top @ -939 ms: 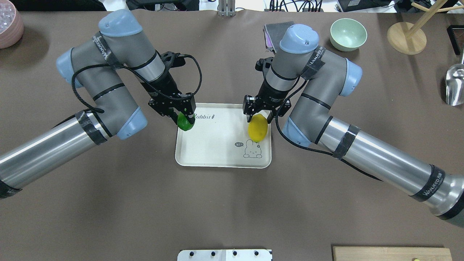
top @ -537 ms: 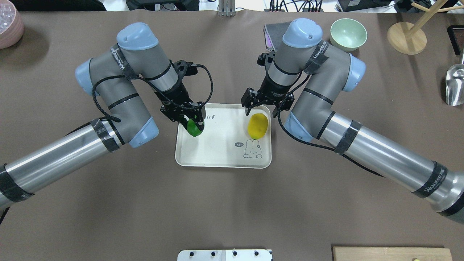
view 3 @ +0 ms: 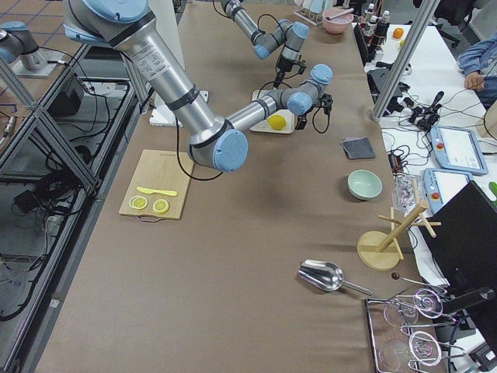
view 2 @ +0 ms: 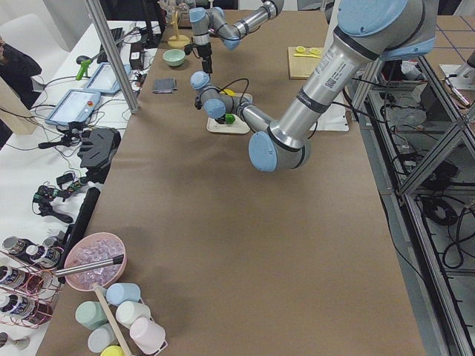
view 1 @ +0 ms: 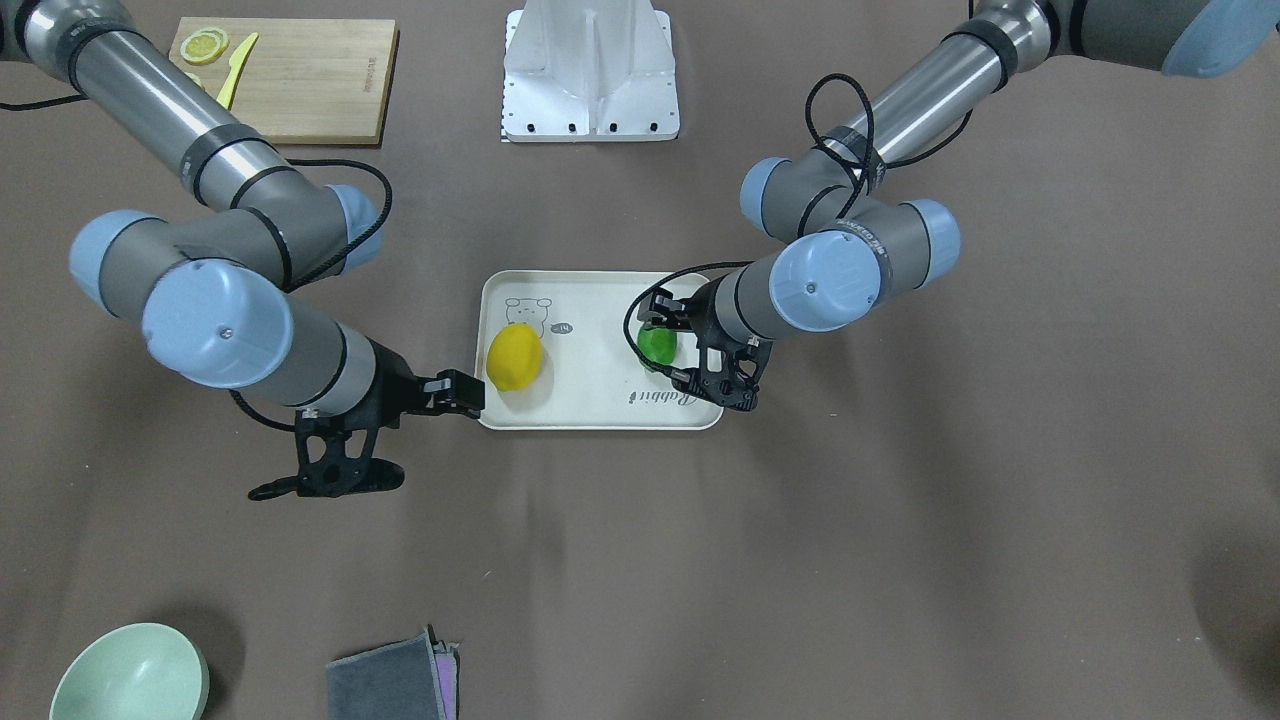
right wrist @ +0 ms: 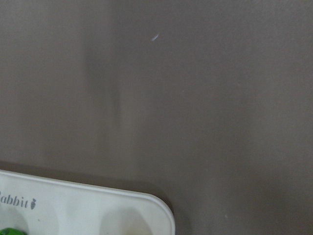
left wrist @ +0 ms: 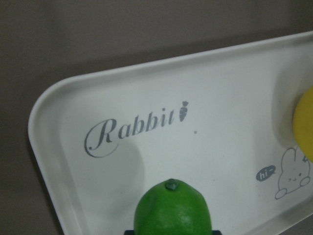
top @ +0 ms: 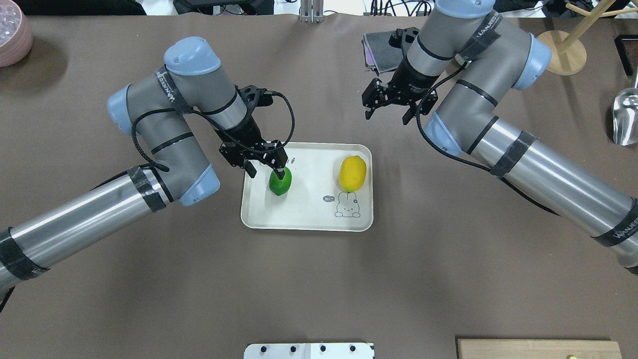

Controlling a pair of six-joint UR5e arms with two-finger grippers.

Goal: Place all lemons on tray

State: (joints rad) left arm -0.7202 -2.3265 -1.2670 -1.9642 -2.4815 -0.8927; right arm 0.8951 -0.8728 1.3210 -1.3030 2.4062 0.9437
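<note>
The off-white tray [top: 309,217] lies mid-table, and both lemons rest on it. The yellow lemon [top: 352,173] lies at its right, above the bear drawing, and shows in the front view [view 1: 514,357]. The green lemon [top: 280,184] lies at its left near the "Rabbit" script, and fills the bottom of the left wrist view [left wrist: 173,208]. My left gripper [top: 266,172] is open, its fingers standing either side of the green lemon's far end. My right gripper [top: 387,114] is open and empty, raised beyond the tray's far right corner.
A pale green bowl [top: 478,47] and a grey cloth [top: 381,50] lie behind my right arm. A wooden stand [top: 558,52] and a metal scoop [top: 625,117] are at far right. A cutting board [view 1: 290,75] with lemon slices sits near my base.
My left gripper carried the green lemon rightward over the tray and opened; the lemon now lies on the tray. My right gripper let go of the yellow lemon and drew up and away.
</note>
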